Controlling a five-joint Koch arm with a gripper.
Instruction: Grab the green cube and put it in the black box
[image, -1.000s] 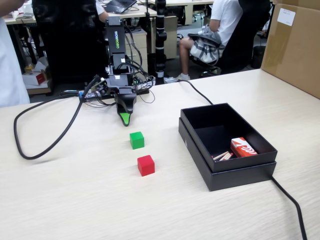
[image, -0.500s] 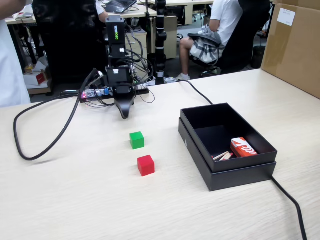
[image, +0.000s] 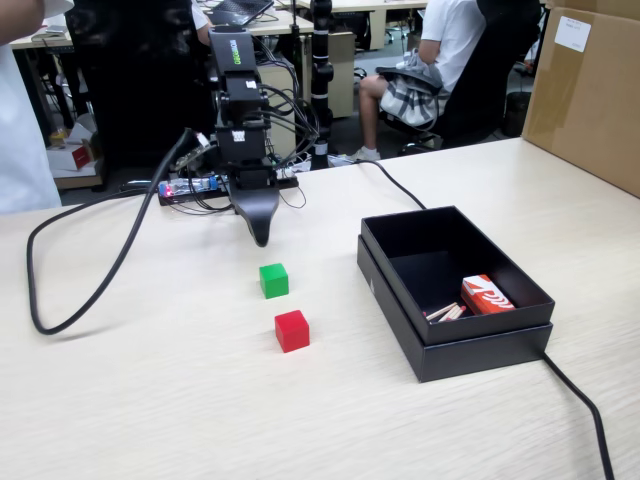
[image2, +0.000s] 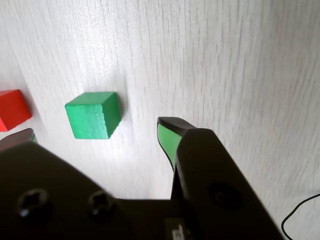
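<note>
Fixed view: the arm (image: 240, 110) stands at upper left-centre of the frame, at the far edge of the table (image: 150, 400), w/ the gripper (image: 261, 238) pointing down, its tip just above the table surface. In this view only one dark tip shows. Wrist view: the gripper (image2: 95, 131) shows two tips w/ green pads; one at the centre of the frame, the other at the left edge, mostly hidden. There is a wide gap between them, so the jaws are apart and hold nothing.

The green cube (image: 273, 280) lies on the table at the centre of the fixed view, just below the gripper tip, not touching it. In the wrist view the green cube (image2: 93, 114) is at left-centre, between the two tips but a bit above them in the frame. The red cube (image: 292, 330) is near the green one, lower in the fixed view, apart from it; in the wrist view the red cube (image2: 13, 109) is cut by the left edge.

The black box (image: 400, 290) is at right-centre of the fixed view, well apart from both cubes. Inside, at its right corner, lie a red-white packet (image: 486, 295) and some thin sticks (image: 444, 313). A black cable (image: 90, 280) loops at the left.
</note>
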